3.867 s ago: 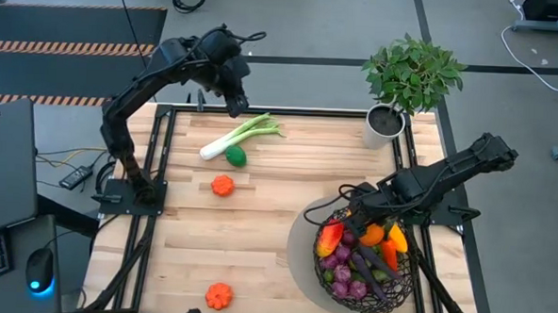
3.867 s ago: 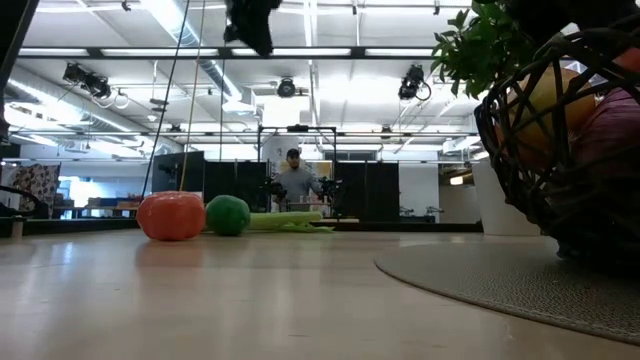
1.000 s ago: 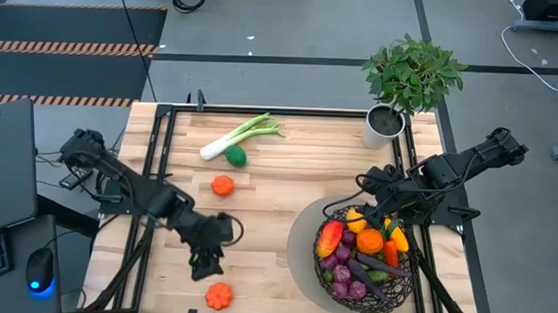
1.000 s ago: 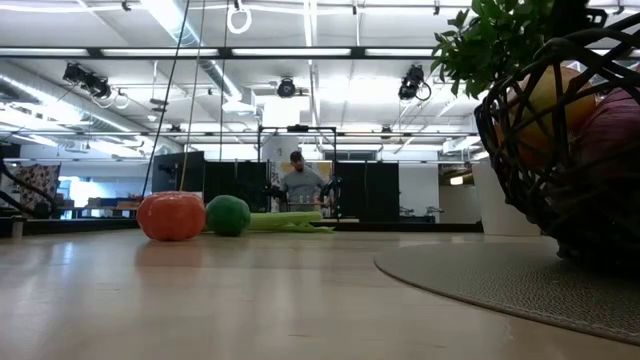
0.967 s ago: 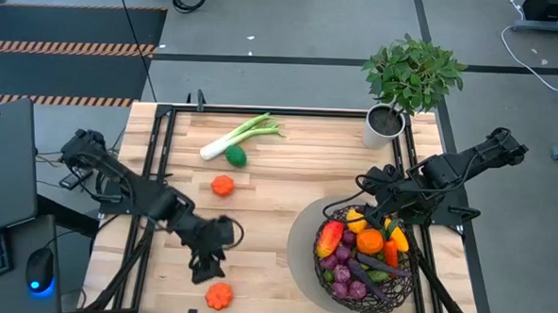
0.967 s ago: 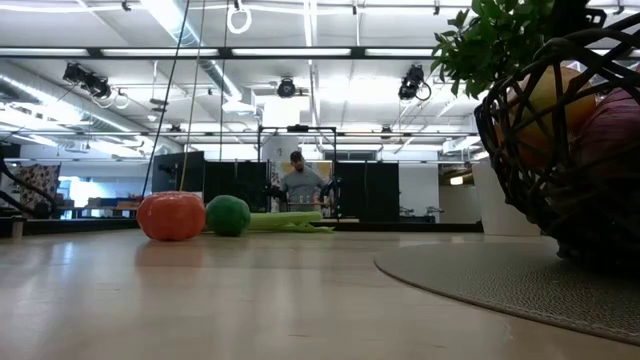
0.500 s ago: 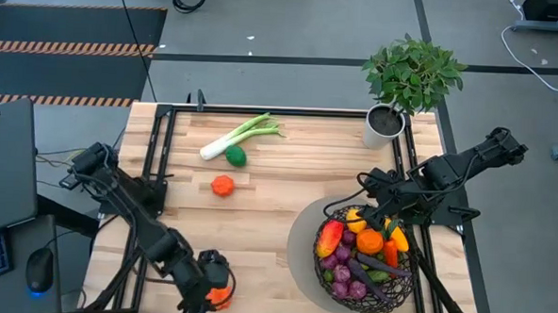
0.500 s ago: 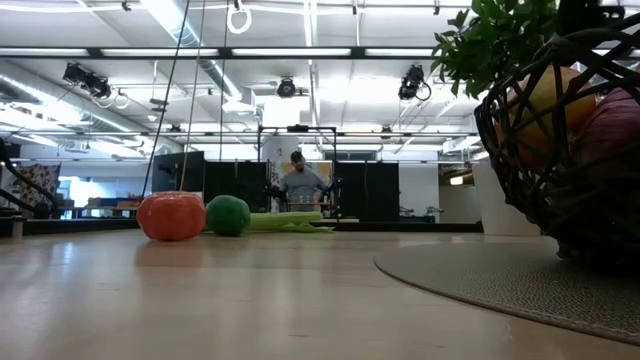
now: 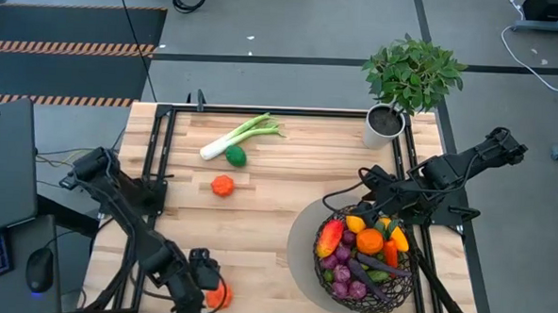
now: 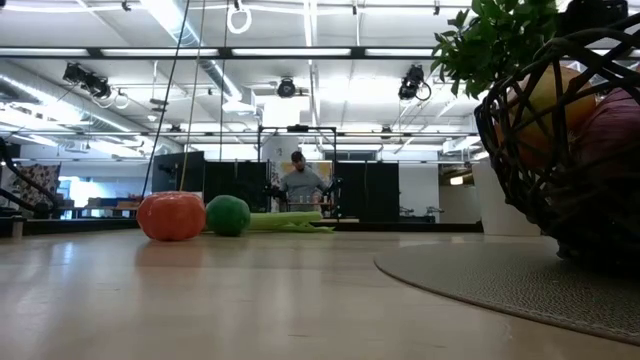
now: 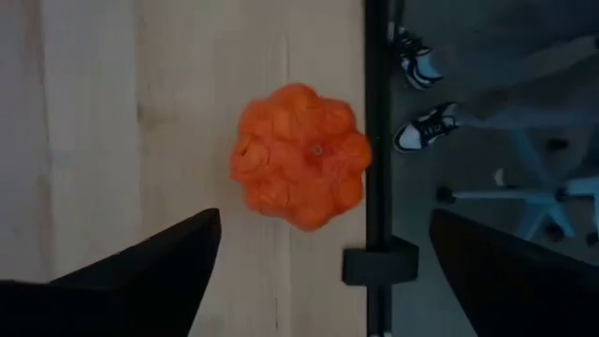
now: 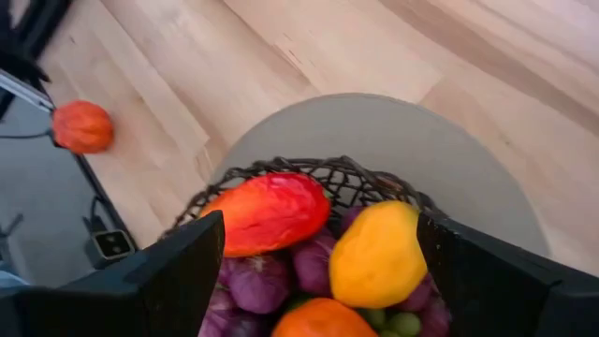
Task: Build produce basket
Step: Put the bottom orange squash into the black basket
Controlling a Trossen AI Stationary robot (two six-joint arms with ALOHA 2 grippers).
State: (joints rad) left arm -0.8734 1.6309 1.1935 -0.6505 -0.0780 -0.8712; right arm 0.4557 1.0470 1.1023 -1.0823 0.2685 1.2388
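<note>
Basket at table's right, on grey mat, already loaded w/ produce. Right gripper above its far rim, fingers apart, nothing held. Left gripper at near edge, fingers wide apart, above small orange pumpkin (round, no long axis), dead ahead between them; left arm nearer.

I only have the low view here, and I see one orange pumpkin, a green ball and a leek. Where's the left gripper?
Observer: The left gripper is at the table's near edge, above a second orange pumpkin, outside your view.
Operator: Is it gripping that one?
Observer: No, its fingers are spread wide, still above the pumpkin, not touching it.
Operator: And the right arm?
Observer: The right gripper hangs open over the basket, empty.
</note>
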